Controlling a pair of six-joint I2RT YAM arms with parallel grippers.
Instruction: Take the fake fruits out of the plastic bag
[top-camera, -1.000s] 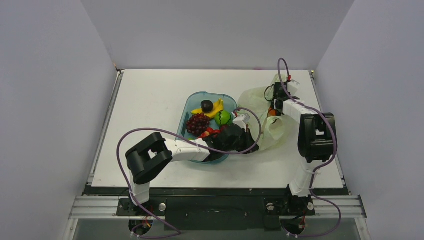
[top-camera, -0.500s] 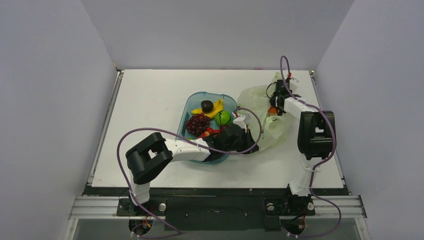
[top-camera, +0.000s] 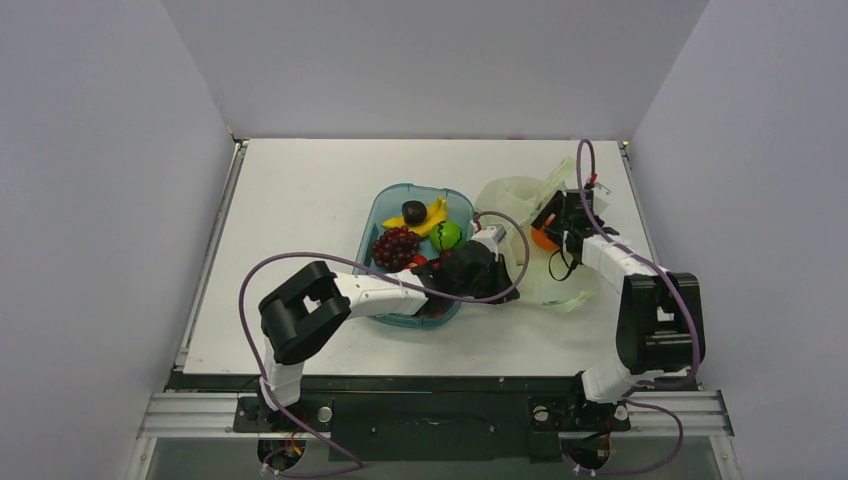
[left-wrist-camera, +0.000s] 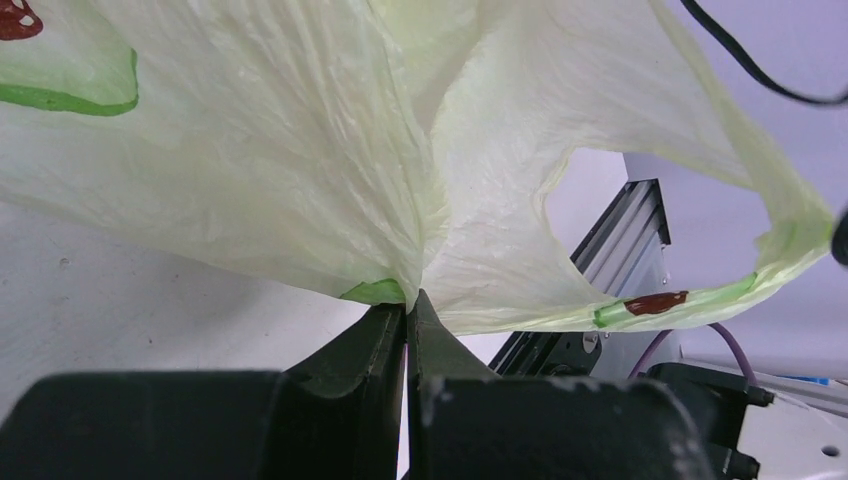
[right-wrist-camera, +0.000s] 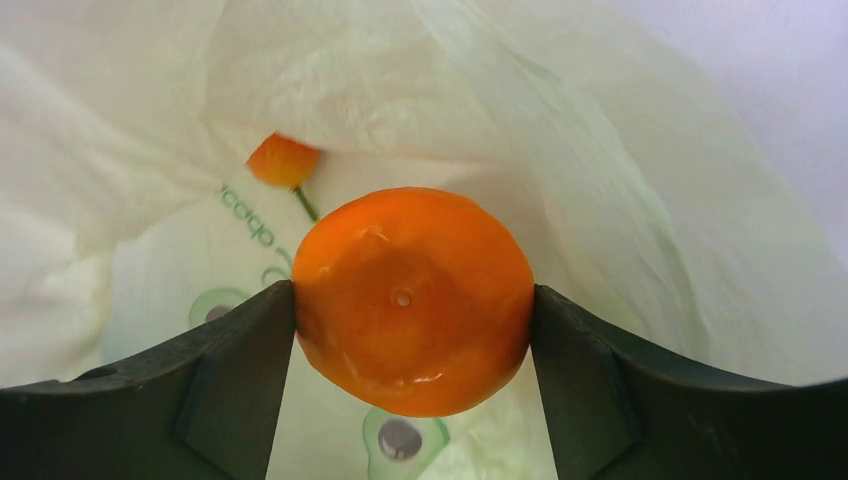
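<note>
Fingers (right-wrist-camera: 235, 375) of the right gripper (top-camera: 548, 230) clamp the orange (right-wrist-camera: 412, 300) from both sides inside the bag (right-wrist-camera: 600, 180), apparently to lift it out. The left gripper (left-wrist-camera: 407, 315), its jaws pressed together, pinches a bag fold, likely anchoring it so the orange comes free alone. Other fruits (top-camera: 445, 235) lie in the tray (top-camera: 384, 205). Bag folds hide whatever else remains; an orange patch (right-wrist-camera: 283, 160) behind could be print or fruit.
</note>
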